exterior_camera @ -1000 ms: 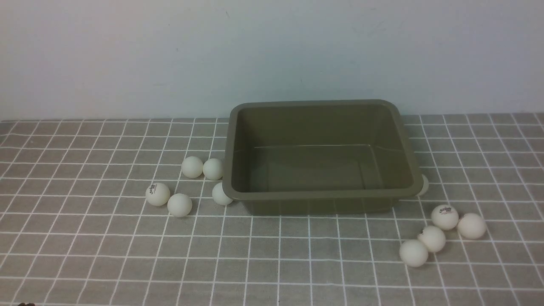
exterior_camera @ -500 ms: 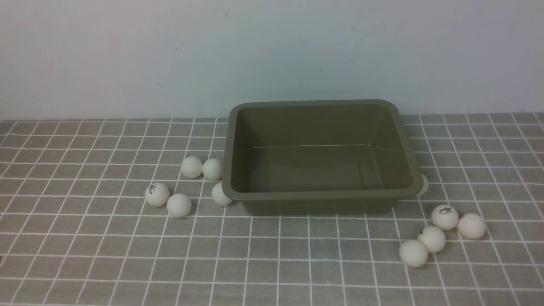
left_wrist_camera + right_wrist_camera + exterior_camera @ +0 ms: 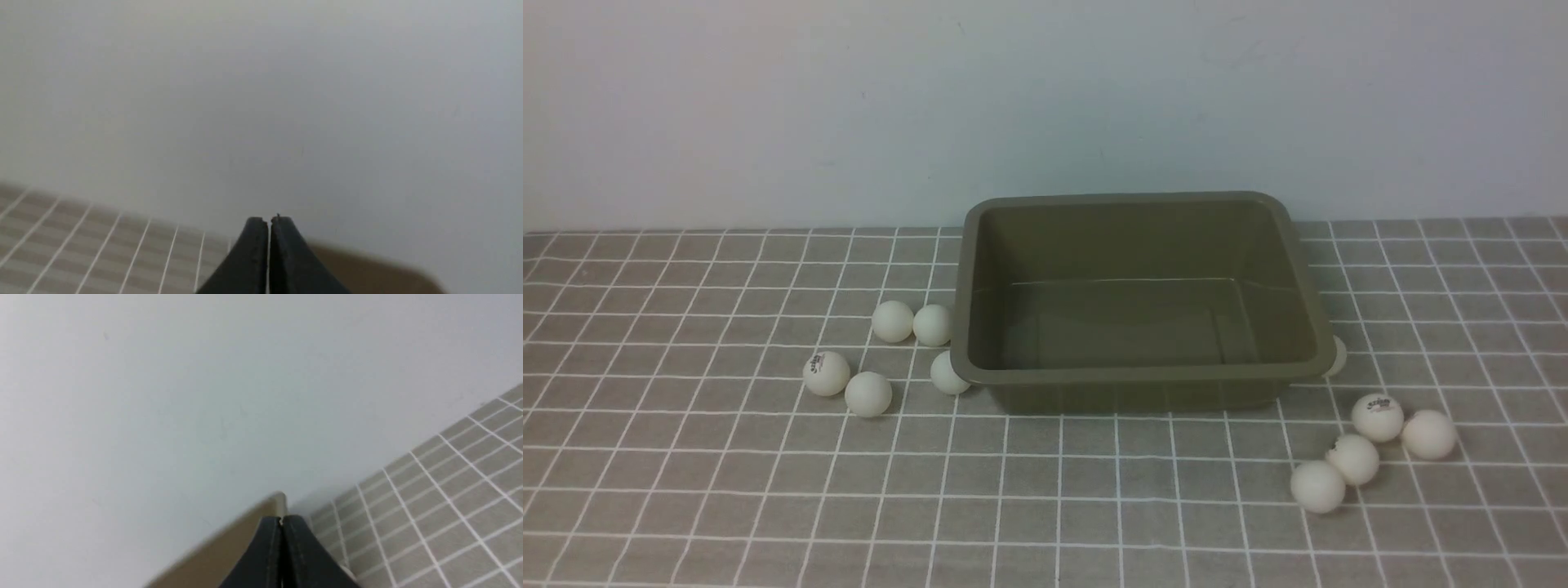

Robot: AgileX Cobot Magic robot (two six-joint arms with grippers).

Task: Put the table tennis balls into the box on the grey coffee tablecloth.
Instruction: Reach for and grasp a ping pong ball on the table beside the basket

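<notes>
The olive-brown box (image 3: 1139, 374) stands empty on the grey coffee tablecloth (image 3: 1054, 490), near the back wall. Several white table tennis balls lie left of it, among them a logo ball (image 3: 826, 373) and one touching the box's front left corner (image 3: 946, 373). Several more sit at the front right, such as one with a logo (image 3: 1377, 417), and another peeks out behind the box's right rim (image 3: 1337, 357). Neither arm shows in the front view. My left gripper (image 3: 269, 222) is shut and empty, the box (image 3: 367, 273) beyond it. My right gripper (image 3: 281, 520) is likewise shut on nothing, the box's corner (image 3: 261, 518) just past it.
A plain pale wall (image 3: 1045, 106) rises directly behind the box. The cloth (image 3: 429, 506) runs on past the box in the right wrist view.
A dark bit at the bottom left edge of the front view one second ago is gone. Balls and box lie where they were.
</notes>
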